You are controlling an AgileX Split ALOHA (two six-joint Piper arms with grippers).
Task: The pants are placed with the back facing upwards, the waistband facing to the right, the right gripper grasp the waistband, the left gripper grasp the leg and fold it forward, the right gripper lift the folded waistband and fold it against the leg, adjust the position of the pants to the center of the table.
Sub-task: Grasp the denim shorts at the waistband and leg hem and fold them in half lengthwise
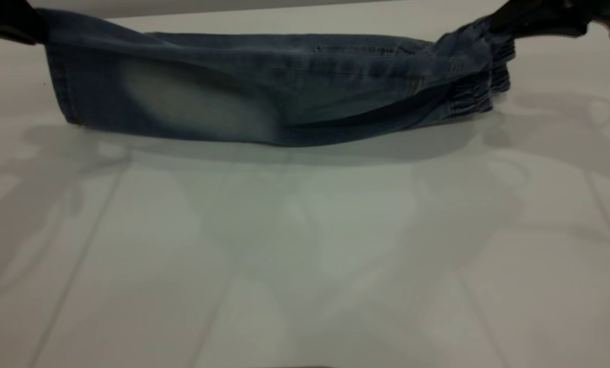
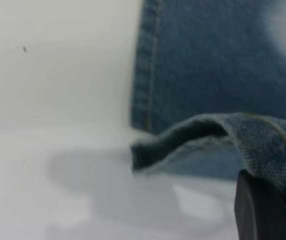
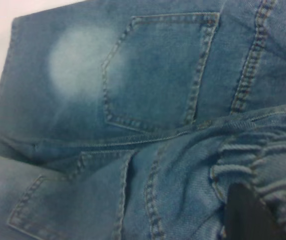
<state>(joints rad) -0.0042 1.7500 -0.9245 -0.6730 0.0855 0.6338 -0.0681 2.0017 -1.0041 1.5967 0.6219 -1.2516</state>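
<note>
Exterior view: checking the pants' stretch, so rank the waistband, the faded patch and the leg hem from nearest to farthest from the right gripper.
1. waistband, right end, beside the right gripper.
2. faded patch, left of middle.
3. leg hem, far left.

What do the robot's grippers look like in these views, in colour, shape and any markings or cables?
Little shows. The left gripper and the right gripper are both black and matte, cut off at the exterior view's top corners. In each wrist view only a dark, blocky fingertip with a plain flat face appears. No markings, labels or cables can be made out.
</note>
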